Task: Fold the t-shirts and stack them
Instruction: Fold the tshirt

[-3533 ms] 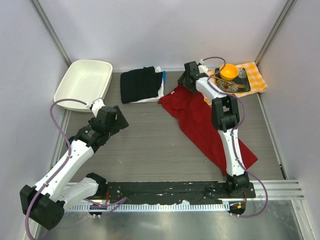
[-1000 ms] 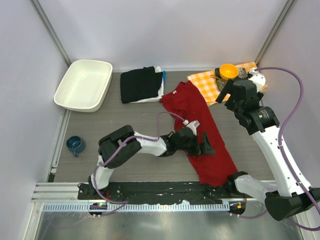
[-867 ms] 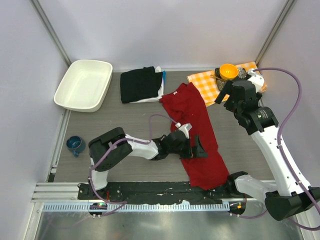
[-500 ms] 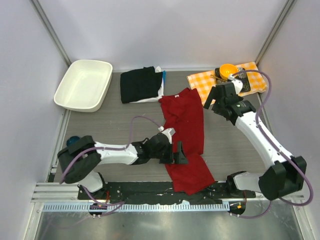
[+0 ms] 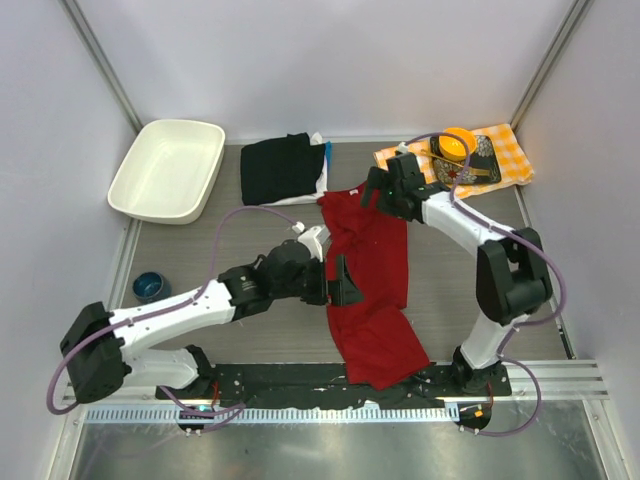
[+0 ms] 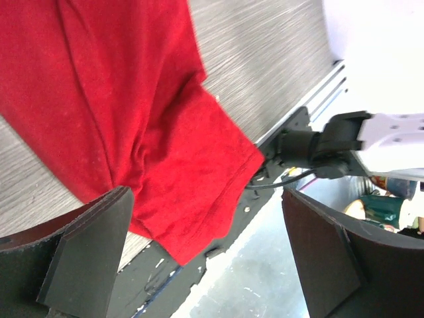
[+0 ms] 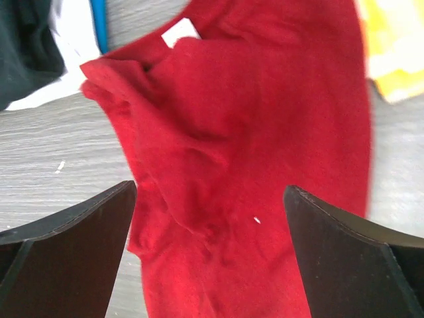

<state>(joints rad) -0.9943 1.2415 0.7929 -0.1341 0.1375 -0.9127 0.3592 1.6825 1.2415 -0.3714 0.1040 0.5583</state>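
The red t-shirt [image 5: 370, 270] lies stretched lengthwise on the counter [image 5: 250, 240], collar toward the far side, hem by the arm bases. The left claw [image 5: 340, 283] hangs released at its left edge. The right claw [image 5: 370, 192] is released over the collar end. Neither grasps cloth. The folded black t-shirt [image 5: 280, 168] sits on a white t-shirt [image 5: 317, 142] just beyond.

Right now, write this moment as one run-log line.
left gripper: open, over red shirt | right gripper: open, over its collar end | black shirt: folded
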